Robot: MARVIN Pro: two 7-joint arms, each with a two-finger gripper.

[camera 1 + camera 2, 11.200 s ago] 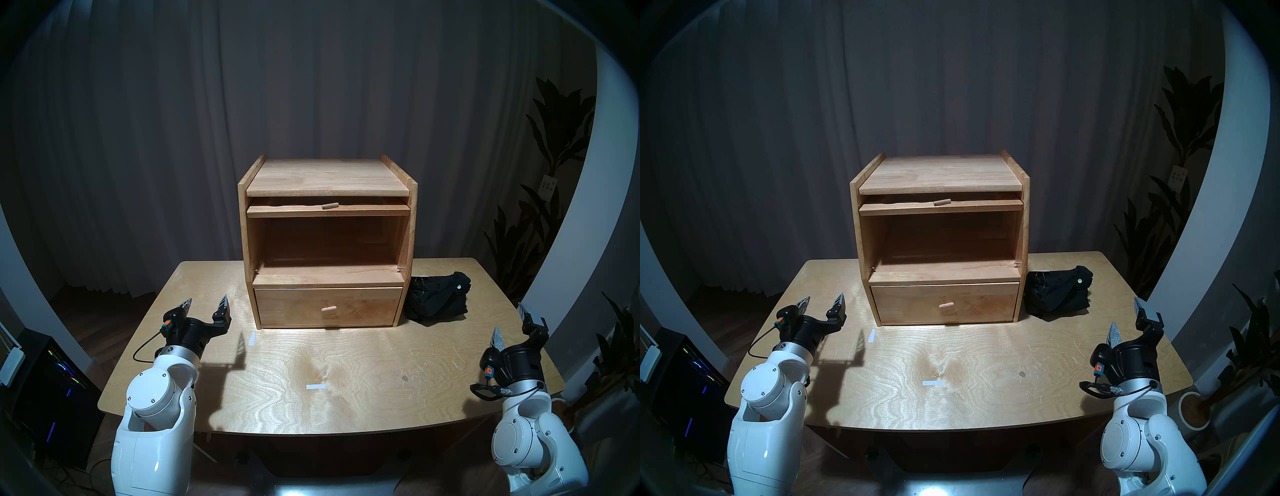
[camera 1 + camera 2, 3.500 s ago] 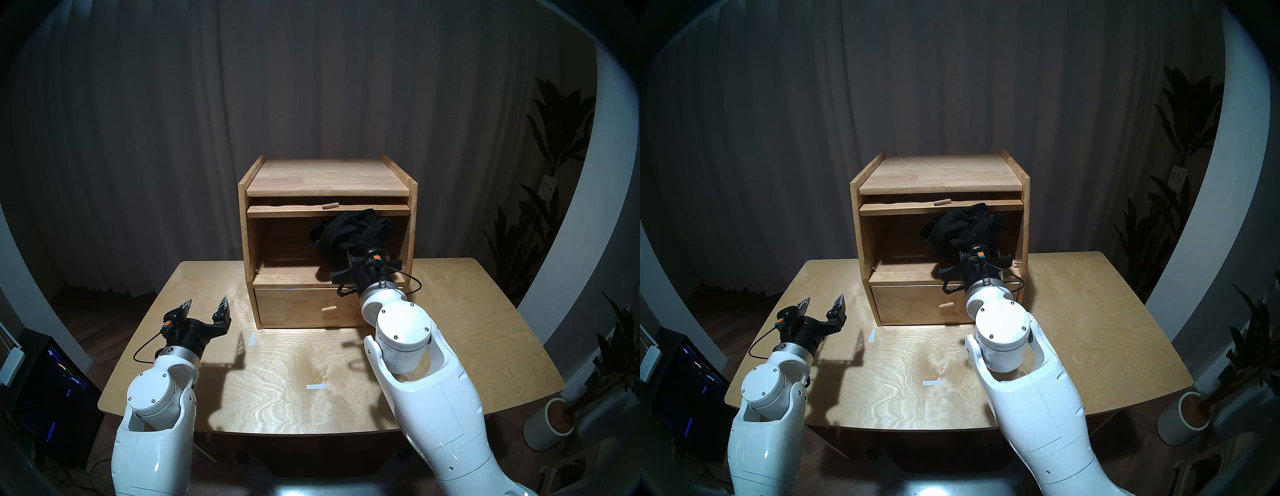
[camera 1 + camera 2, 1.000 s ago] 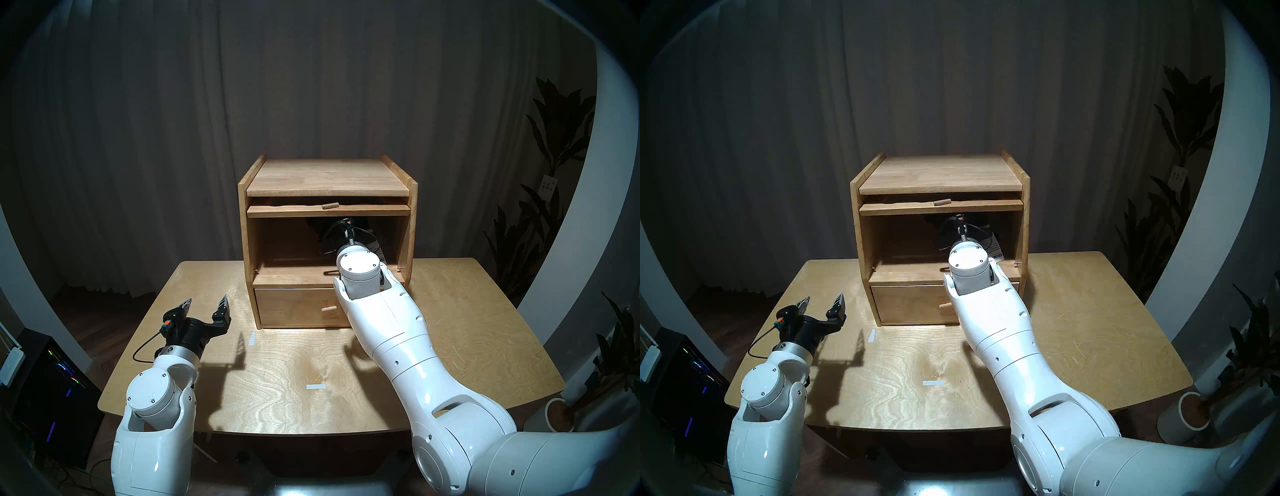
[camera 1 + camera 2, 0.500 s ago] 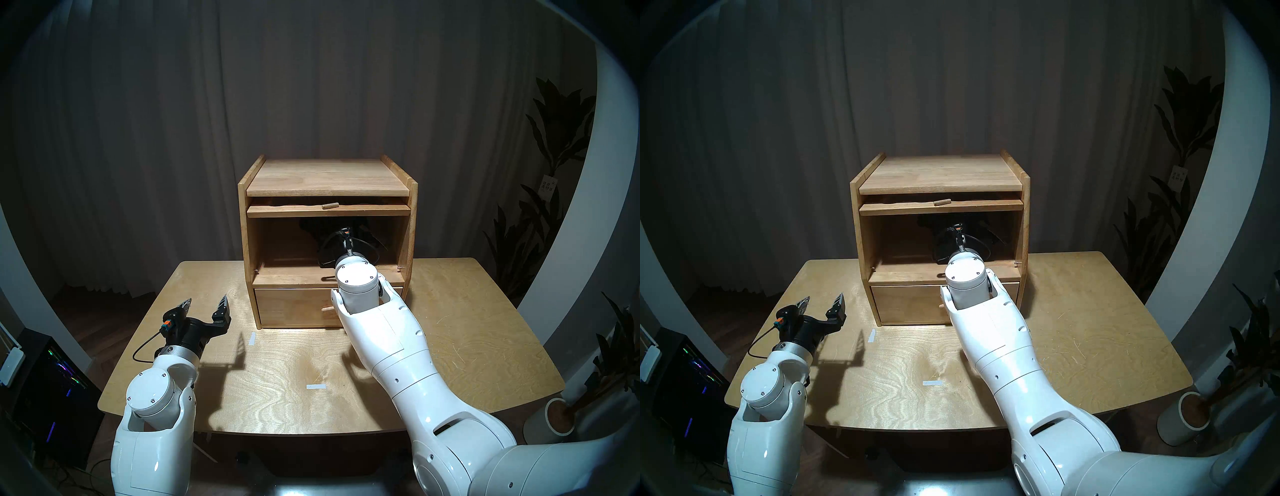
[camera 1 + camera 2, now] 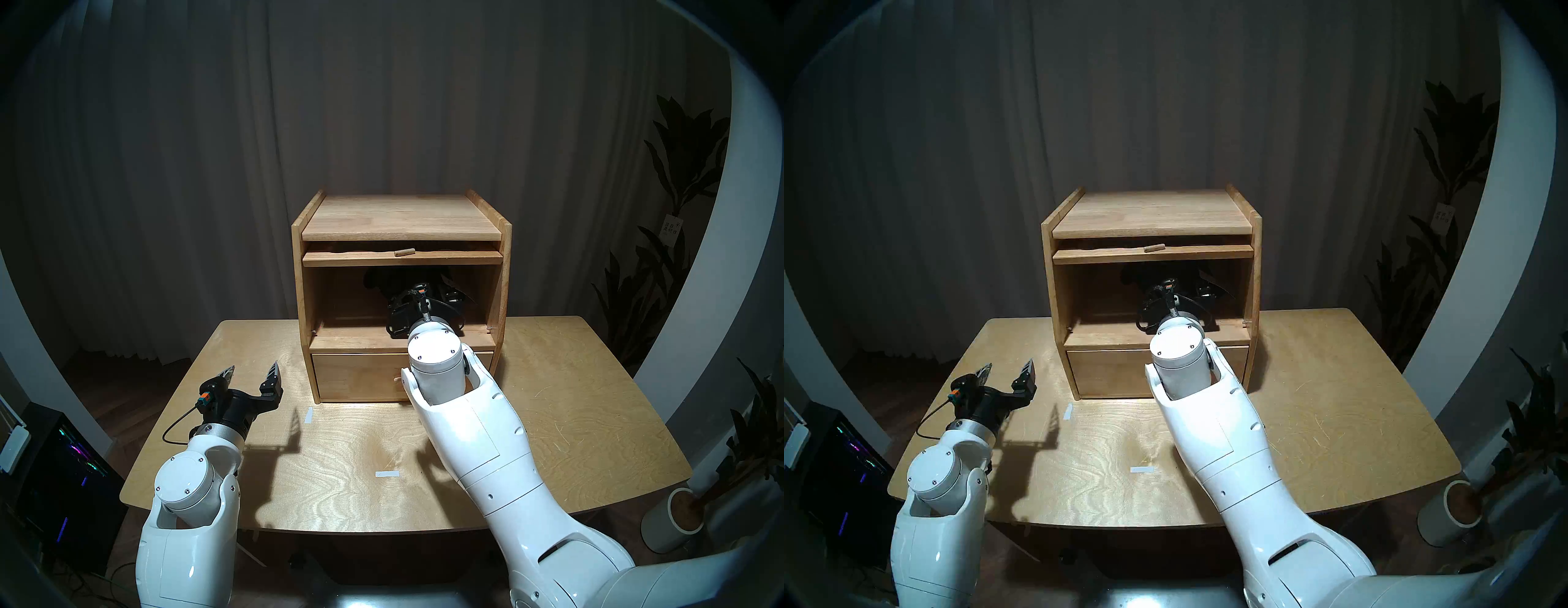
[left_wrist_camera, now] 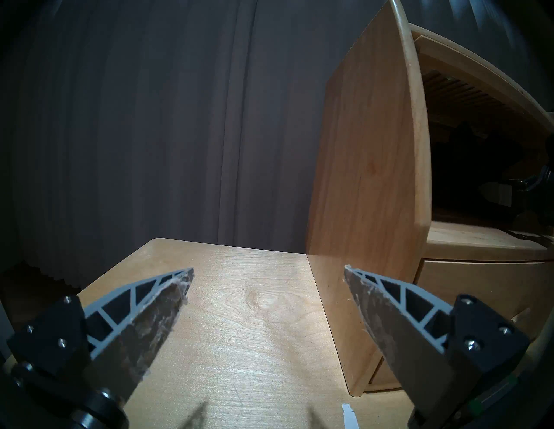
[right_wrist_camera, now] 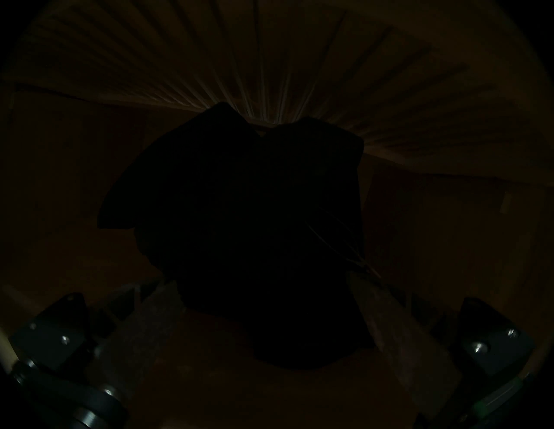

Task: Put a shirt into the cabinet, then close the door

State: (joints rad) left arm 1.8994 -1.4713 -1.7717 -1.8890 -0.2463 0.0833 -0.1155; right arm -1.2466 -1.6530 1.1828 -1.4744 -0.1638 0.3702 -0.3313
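Shirt [image 7: 239, 227] seemingly fills dark cabinet [image 5: 401, 216], right pincer [image 7: 263, 299] open around it.

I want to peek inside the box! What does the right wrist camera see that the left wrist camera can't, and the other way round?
Only the right wrist view looks deep inside the cabinet: the right claw is open, with the black shirt bundled between its fingers under a ribbed ceiling.

Only the left wrist view shows the open left claw, empty above the table, the cabinet's outer side wall and the drawer.

Both show the cabinet and a dark glimpse of the shirt inside.
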